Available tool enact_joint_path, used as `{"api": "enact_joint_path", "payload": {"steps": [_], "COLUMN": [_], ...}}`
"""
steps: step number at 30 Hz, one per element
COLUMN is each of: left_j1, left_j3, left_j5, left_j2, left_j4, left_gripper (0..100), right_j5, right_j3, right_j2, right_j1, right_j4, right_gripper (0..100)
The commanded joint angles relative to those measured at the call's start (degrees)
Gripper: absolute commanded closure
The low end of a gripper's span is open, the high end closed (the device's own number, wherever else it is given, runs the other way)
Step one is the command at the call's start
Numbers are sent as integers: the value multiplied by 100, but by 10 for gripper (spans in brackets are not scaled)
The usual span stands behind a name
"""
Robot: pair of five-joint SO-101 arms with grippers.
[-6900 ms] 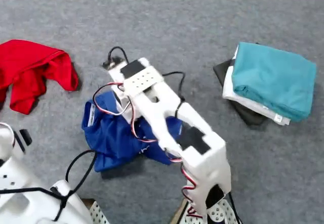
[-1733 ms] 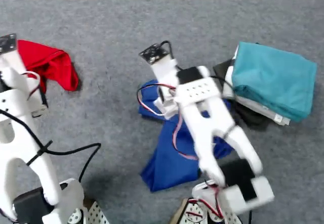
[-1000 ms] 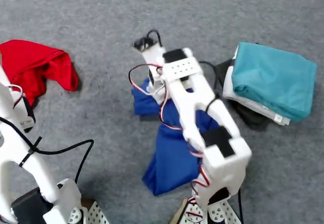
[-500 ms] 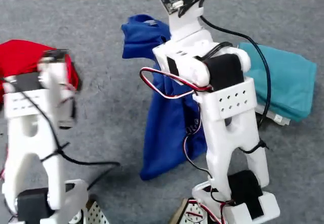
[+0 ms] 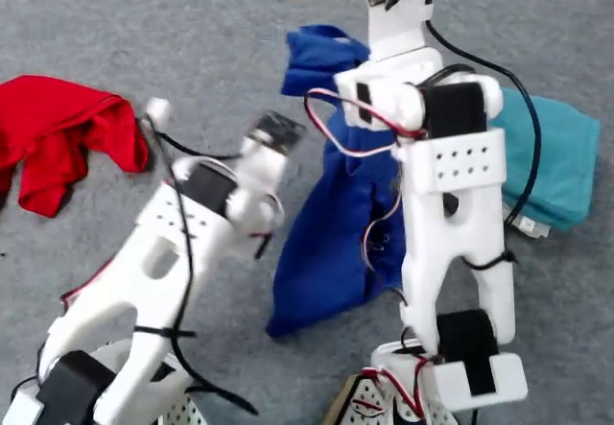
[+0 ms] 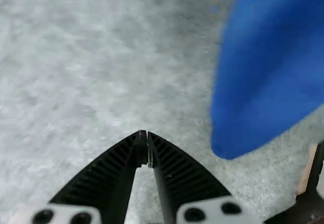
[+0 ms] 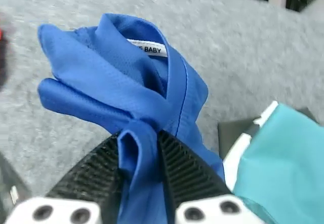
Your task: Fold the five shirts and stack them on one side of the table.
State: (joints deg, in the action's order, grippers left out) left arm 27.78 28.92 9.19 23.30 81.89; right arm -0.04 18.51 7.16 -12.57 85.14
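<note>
Grey felt table (image 5: 192, 51); crumpled red shirt (image 5: 58, 137) near its left edge; folded stack (image 5: 526, 220) at right, teal shirt (image 5: 561, 161) on top; blue shirt (image 5: 321, 262) with its lower end apparently touching the surface.

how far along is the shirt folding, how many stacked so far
Three look done: a folded teal shirt tops a folded white shirt and a dark grey shirt, stacked to one side. In hand: the right gripper is shut on the unfolded blue shirt, held up hanging; the left gripper is shut, empty, near its lower end. Left: that one plus the crumpled red shirt.
</note>
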Motion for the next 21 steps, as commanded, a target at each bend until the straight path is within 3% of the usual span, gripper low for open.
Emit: {"api": "enact_joint_path", "payload": {"steps": [1, 7, 14, 21], "left_j1": [615, 1363, 1662, 1635], "left_j3": [431, 1152, 1433, 1547], "left_j5": [-26, -35, -387, -1240], "left_j2": [145, 145, 92, 127], "left_j4": [-290, -976, -1275, -1301], "left_gripper": [982, 982, 973, 810], "right_j5": [-9, -9, 281, 352], "right_j3": [84, -84, -40, -40], "right_j2": [-233, -866, -1376, -1640], "right_j1": [251, 523, 901, 1165], "right_j4": [-62, -387, -633, -800], "right_gripper": [994, 994, 994, 994]}}
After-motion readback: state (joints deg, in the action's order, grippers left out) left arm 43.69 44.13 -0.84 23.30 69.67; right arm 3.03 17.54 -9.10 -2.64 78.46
